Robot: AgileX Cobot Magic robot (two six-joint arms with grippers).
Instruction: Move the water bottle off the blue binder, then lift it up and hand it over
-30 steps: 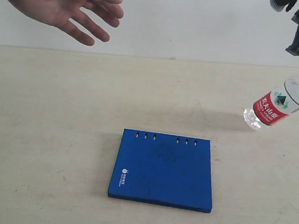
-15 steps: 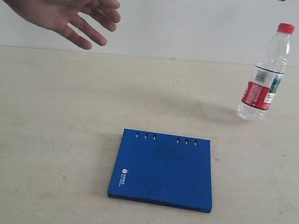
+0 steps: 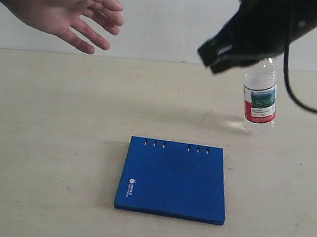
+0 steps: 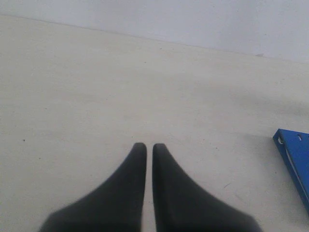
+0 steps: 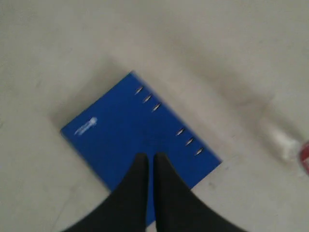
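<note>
Since the water bottle (image 3: pixel 259 102) stands on the bench (image 3: pixel 62 143) right of the blue binder (image 3: pixel 172 181), lifting seems next; the right pincer (image 5: pixel 150 157), pressed together like the left pincer (image 4: pixel 146 146), must spread.

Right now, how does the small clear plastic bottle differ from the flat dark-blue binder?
The small clear plastic water bottle stands upright; the flat dark-blue binder lies flat. The bottle is see-through with a red-and-green label; the binder is opaque with a white logo. The bottle is narrow, the binder much wider. Both rest on the beige table, apart.
</note>
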